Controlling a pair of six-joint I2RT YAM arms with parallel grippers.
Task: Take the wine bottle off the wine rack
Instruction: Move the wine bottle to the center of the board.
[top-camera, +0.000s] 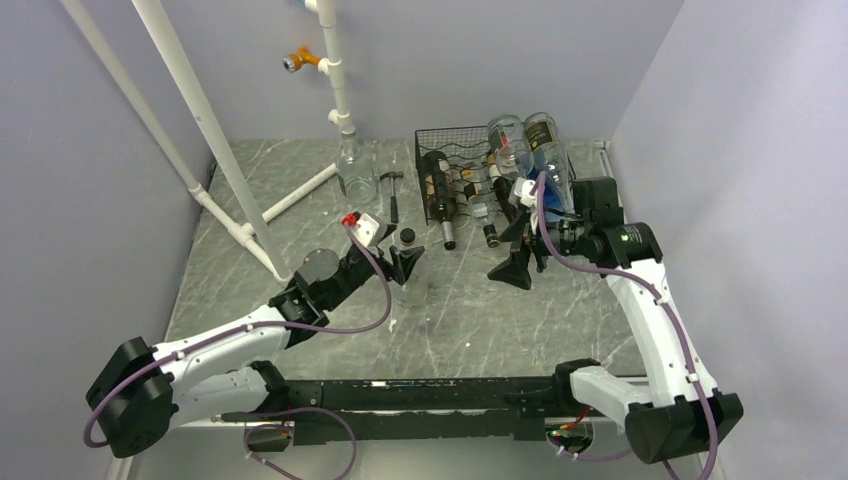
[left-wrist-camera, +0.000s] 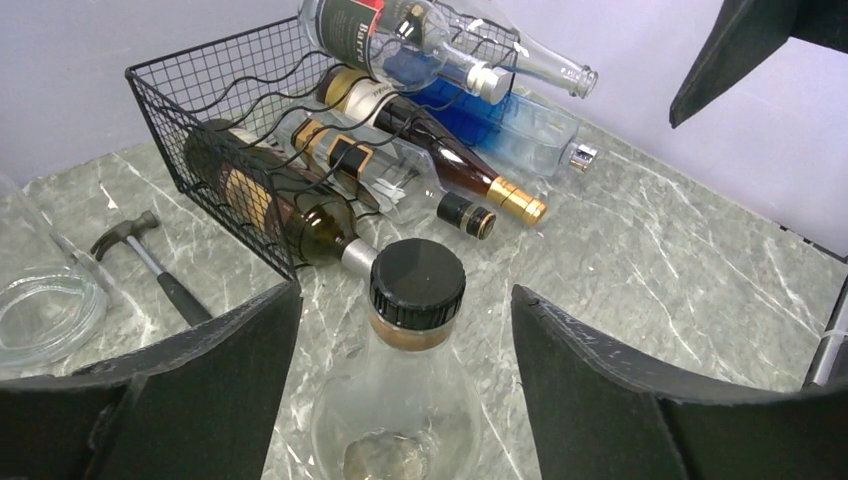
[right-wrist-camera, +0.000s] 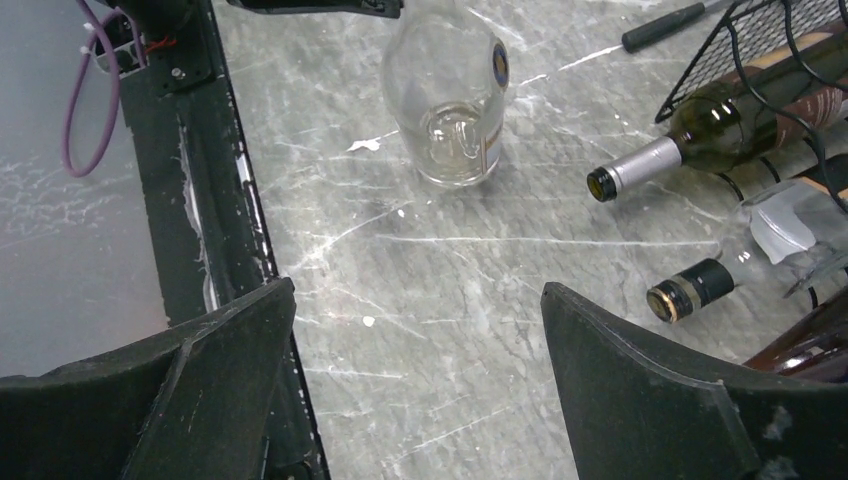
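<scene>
The wine bottle (right-wrist-camera: 690, 140) is laid low in the wine rack (left-wrist-camera: 200, 110) at the far right of the counter (top-camera: 470, 320), neck poking out. The right tool (right-wrist-camera: 418, 292) is held near it, jaws wide apart, empty. The left tool (left-wrist-camera: 405, 292) is spread too, around a standing clear bottle (left-wrist-camera: 400, 420), not touching. If the wine bottle is pulled crooked, the bottles piled above (top-camera: 525, 145) could be shaken off.

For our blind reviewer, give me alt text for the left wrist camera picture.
The open left gripper straddles a clear, black-capped bottle standing on the marble table, fingers not touching it. Behind, a black wire rack holds several bottles lying down; a hammer lies at left.
</scene>
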